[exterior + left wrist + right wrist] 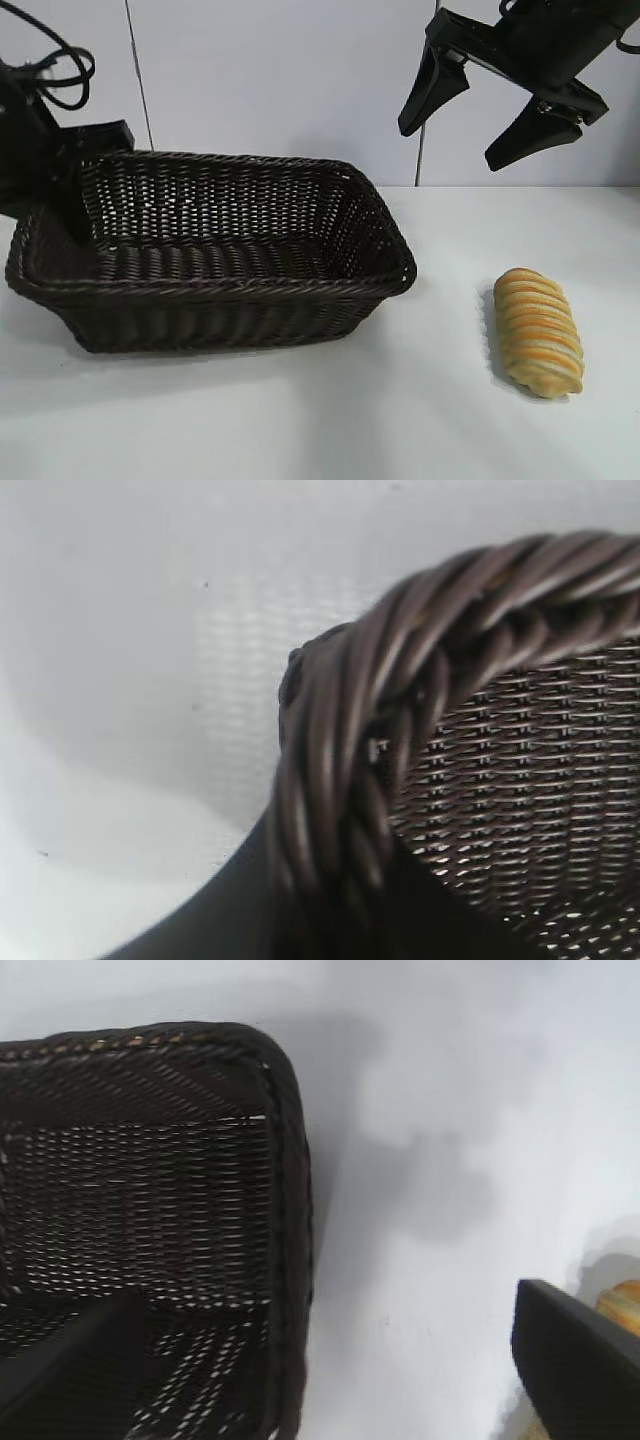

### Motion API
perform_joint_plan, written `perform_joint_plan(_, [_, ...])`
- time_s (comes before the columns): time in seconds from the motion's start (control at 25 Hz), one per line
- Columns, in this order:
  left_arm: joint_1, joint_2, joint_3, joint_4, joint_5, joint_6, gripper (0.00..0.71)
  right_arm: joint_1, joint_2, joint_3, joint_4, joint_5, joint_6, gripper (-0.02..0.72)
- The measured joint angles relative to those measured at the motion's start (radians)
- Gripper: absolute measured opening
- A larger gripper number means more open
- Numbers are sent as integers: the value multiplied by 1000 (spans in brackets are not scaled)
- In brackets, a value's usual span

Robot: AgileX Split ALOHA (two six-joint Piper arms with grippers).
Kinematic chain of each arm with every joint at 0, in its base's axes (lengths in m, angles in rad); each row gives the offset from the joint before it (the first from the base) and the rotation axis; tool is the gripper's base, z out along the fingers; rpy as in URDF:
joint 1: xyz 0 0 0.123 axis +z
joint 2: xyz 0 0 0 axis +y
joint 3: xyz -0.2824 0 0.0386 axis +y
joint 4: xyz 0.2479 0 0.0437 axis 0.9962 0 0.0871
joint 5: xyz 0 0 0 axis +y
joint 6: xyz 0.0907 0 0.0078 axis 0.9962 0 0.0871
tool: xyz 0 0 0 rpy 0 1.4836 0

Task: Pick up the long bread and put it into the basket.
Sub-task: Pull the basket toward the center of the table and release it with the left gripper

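White table [440, 420] (basket [210, 300], long bread [538, 330])

Bright even light, soft shadows, blurred basket [340, 780] rim close-up

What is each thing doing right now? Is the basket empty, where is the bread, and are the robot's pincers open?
long bread: lying on the table, right of the basket, untouched.
basket: upright on the table, nothing inside it.
right pincer: open, empty, up in the air above the bread.
left pincer: not seen itself; the left arm sits at the basket's far left end.
table: white, holding the bread and basket.
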Motion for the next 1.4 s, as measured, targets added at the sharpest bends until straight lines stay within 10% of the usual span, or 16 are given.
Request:
perform_joint_plan(0.88, [0, 198, -13, -52, -55, 120, 109, 0, 0, 0, 0, -1, 0, 695])
perform_joint_plan(1.0, [0, 201, -15, -61, -51, 116, 239, 0, 0, 0, 0, -3, 0, 695])
perform_joint_plan(1.16, [0, 200, -17, -72, -44, 101, 577, 0, 0, 0, 0, -3, 0, 695])
perform_joint_plan(1.4, [0, 159, -25, 1, -24, 32, 686, 0, 0, 0, 0, -3, 0, 695])
